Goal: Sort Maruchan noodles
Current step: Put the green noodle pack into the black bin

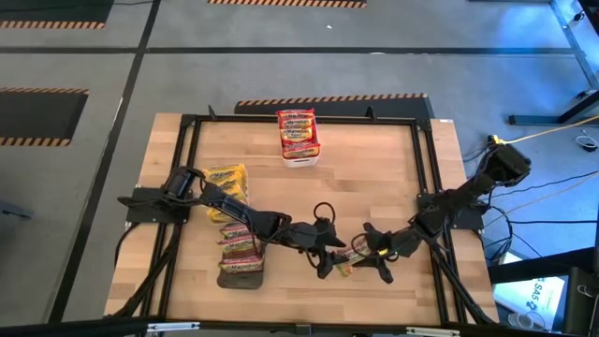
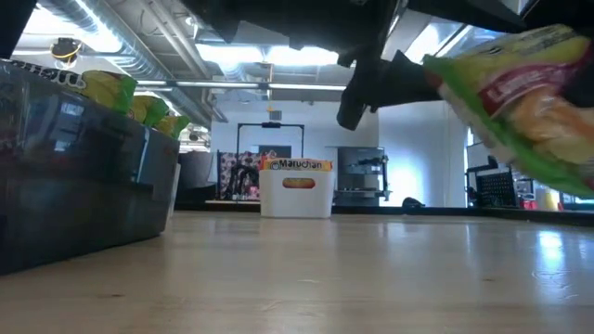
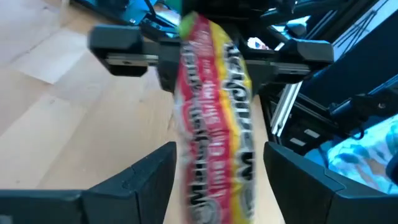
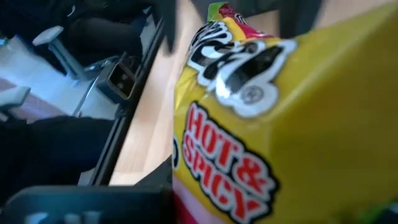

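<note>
We see our left tool [image 3: 219,180] with its two dark fingers [image 3: 134,183] spread apart, a gap on each side of a Maruchan noodle packet [image 3: 214,118] that stands on edge between them. The packet is yellow with a red band and dark lettering. Beyond it the right tool [image 3: 217,56] grips its far end above the wooden tabletop [image 3: 68,112].

A yellow Hot & Spicy noodle packet [image 4: 280,124] hung above the front-middle part of the tabletop; others filled the white back-edge bin [image 1: 299,134] and left-side trays
</note>
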{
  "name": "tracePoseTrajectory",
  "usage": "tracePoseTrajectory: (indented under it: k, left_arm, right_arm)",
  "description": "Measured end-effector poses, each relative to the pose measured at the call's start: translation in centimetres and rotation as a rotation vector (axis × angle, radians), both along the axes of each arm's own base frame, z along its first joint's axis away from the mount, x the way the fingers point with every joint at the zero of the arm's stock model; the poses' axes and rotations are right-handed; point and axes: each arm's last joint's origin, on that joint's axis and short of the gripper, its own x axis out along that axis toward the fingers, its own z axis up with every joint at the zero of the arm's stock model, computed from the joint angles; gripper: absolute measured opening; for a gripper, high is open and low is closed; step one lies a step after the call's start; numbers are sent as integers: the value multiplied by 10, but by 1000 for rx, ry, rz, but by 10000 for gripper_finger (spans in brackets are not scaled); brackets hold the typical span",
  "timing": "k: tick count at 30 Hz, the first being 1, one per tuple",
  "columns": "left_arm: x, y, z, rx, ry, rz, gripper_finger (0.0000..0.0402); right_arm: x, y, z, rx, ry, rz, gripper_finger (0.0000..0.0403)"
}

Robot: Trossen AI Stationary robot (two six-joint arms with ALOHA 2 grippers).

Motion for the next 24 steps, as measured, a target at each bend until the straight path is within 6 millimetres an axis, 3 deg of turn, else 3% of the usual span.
tracePoseTrajectory:
  k: [6, 14, 24]
  left_arm:
    - [2, 0, -11, -22, 27, 11, 237]
    - [5, 9, -11, -40, 39, 5, 230]
    - [6, 15, -11, -42, 44, -8, 122]
  right_arm:
    - [6, -6, 1, 24, 11, -18, 91]
    - [11, -15, 2, 33, 13, -46, 92]
    - [12, -15, 3, 37, -7, -71, 110]
